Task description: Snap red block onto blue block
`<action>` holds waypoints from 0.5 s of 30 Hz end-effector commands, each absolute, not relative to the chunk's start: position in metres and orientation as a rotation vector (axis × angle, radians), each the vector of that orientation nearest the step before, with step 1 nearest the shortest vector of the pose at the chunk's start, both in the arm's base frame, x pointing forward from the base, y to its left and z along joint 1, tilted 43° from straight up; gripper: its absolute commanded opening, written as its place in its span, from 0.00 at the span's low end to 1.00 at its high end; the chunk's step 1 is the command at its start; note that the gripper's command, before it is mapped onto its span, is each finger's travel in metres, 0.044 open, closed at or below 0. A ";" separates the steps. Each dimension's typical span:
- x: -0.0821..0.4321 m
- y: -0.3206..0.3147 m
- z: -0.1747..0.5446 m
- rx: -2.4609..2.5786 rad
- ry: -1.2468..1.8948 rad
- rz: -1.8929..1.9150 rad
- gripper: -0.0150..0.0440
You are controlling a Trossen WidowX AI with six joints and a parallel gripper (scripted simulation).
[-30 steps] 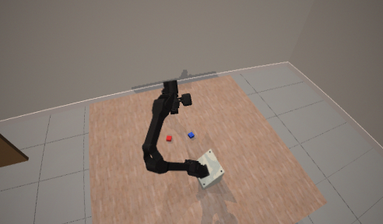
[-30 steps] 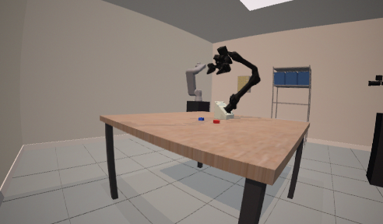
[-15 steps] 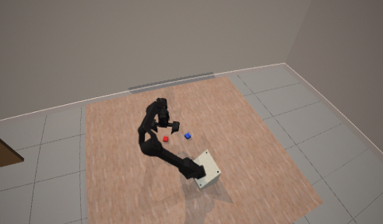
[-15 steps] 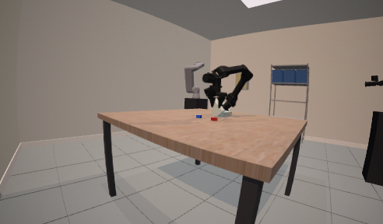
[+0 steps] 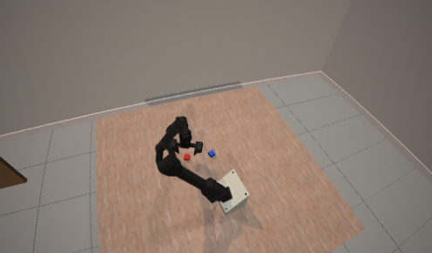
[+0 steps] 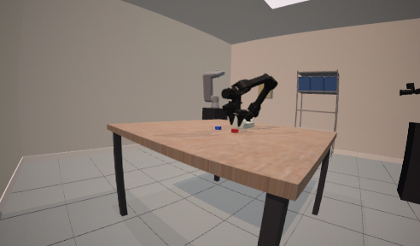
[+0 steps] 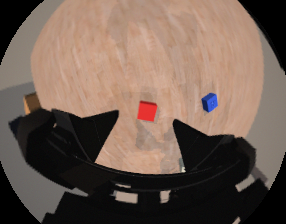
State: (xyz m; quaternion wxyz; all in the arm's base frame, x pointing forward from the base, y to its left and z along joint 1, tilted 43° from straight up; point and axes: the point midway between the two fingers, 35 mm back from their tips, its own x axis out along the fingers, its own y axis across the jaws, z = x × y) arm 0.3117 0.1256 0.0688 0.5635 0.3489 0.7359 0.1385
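The red block lies flat on the wooden table. The blue block lies on the table a short way from it, turned at an angle, and is to the right of the red one in the wrist view. The blocks are apart. My gripper is wide open and empty, pointing down above the red block. In the wrist view the red block shows between the two fingertips, slightly ahead of their line. The blue block lies outside the right finger.
The table carries the pale base plate of my arm. Away from the table stand a shelf with blue bins, a grey robot arm on a dark stand and another dark arm at the far right.
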 end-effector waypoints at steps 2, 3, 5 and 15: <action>0.310 0.130 0.063 0.829 1.737 0.324 1.00; 0.310 0.131 0.062 0.829 1.737 0.324 1.00; 0.309 0.134 0.059 0.829 1.737 0.324 1.00; 0.307 0.145 0.048 0.830 1.737 0.324 1.00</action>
